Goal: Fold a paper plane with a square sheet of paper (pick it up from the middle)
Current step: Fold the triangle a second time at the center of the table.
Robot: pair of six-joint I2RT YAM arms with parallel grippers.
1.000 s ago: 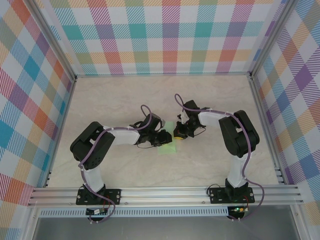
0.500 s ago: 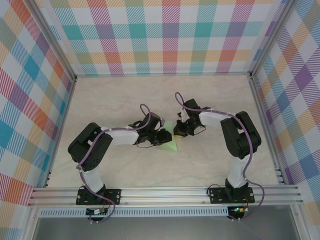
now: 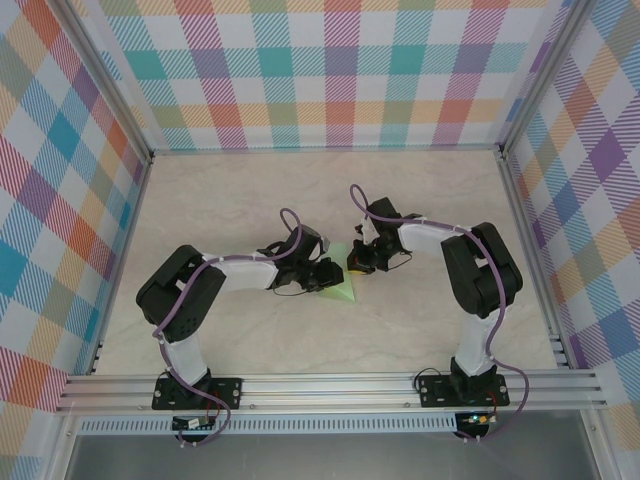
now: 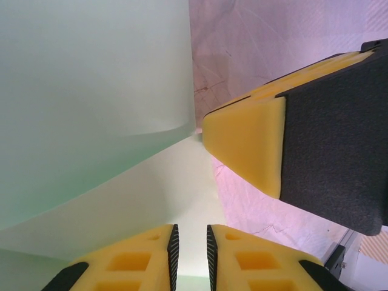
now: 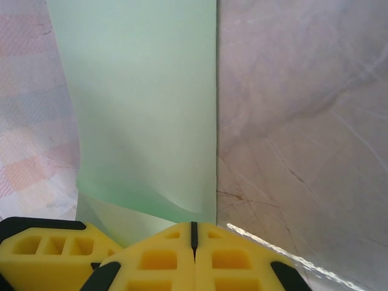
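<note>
Marbled table (image 3: 250,190), one green sheet (image 3: 343,290), two arms (image 3: 230,275) (image 3: 440,240)

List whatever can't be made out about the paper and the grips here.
- Left wrist: whether the left gripper pinches the square sheet of paper; the bottom edge cuts off its fingers.
- Right wrist: whether the shut right gripper clamps the sheet's edge; its own fingers hide the contact.
- Top external: the sheet's folds; too small, partly behind the left gripper.
</note>
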